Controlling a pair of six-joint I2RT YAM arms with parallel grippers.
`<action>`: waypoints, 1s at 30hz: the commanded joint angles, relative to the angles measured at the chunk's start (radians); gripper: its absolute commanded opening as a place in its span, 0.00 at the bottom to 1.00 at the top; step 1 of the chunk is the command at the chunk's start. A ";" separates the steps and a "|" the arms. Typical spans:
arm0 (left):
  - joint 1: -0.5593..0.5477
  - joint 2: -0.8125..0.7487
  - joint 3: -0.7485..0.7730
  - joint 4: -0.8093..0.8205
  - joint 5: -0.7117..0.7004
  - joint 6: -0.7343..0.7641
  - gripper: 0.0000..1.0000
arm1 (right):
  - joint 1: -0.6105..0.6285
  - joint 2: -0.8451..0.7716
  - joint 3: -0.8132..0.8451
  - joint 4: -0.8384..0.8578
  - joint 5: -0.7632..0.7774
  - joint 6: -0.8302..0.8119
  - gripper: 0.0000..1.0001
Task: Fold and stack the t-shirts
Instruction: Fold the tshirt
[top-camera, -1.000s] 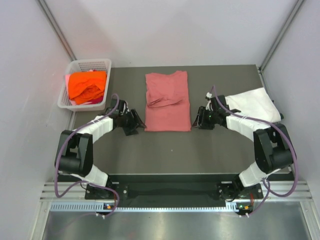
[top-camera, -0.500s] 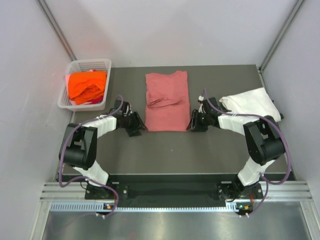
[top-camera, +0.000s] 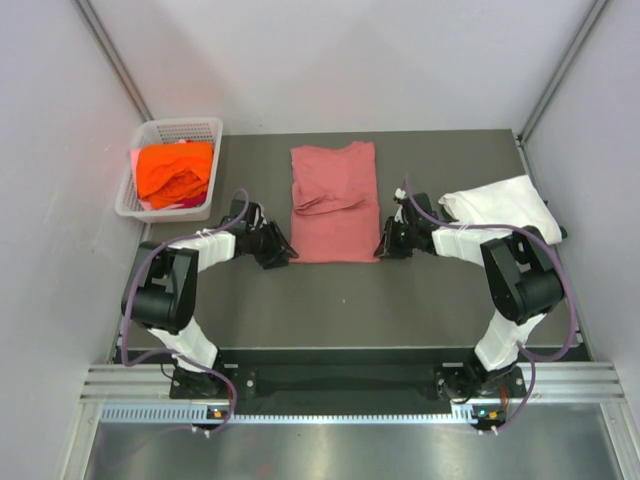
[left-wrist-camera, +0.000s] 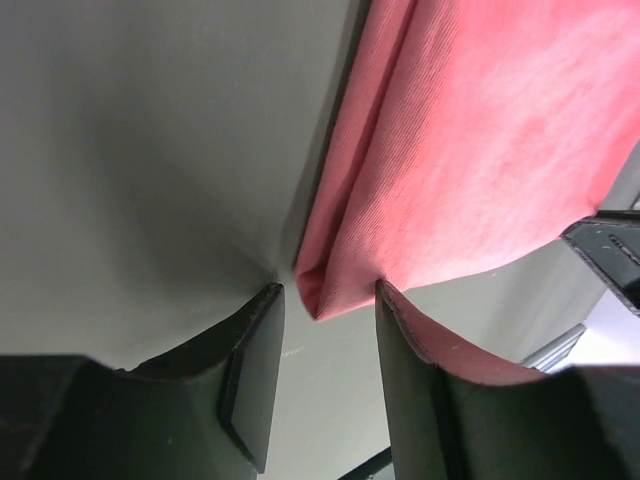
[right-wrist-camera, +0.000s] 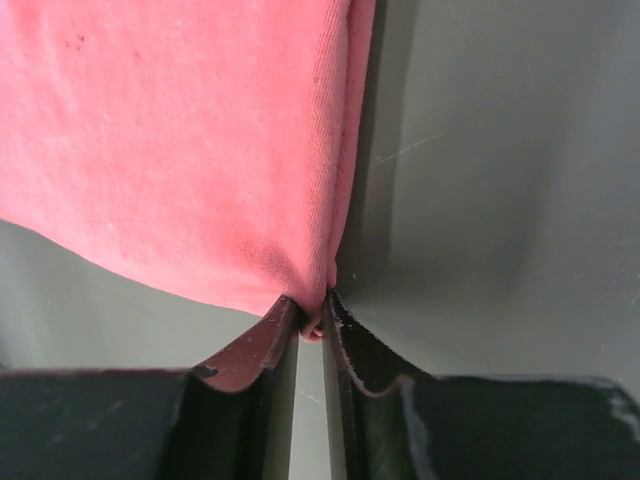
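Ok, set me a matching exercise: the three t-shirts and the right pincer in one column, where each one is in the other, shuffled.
1. pink t-shirt
2. white t-shirt
3. orange t-shirt
4. right pincer

A. in the basket, far left
B. shut on a near corner of the pink t-shirt
C. lying folded at the middle of the table
D. on the table's right side

Pairs: 1-C, 2-D, 3-A, 4-B.

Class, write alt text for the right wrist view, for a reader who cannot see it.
The right claw is pinched shut on a corner of the pink-red t-shirt. The shirt fills the upper left, lying on a dark grey table.
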 joint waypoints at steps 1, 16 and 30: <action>-0.006 0.042 -0.004 0.045 -0.029 -0.005 0.47 | 0.013 0.009 -0.001 0.022 0.050 -0.026 0.14; -0.032 -0.066 -0.048 0.027 -0.011 -0.005 0.00 | 0.013 -0.141 -0.053 -0.038 0.009 -0.077 0.00; -0.032 -0.318 0.179 -0.251 -0.007 0.006 0.00 | 0.009 -0.353 0.171 -0.303 -0.005 -0.091 0.00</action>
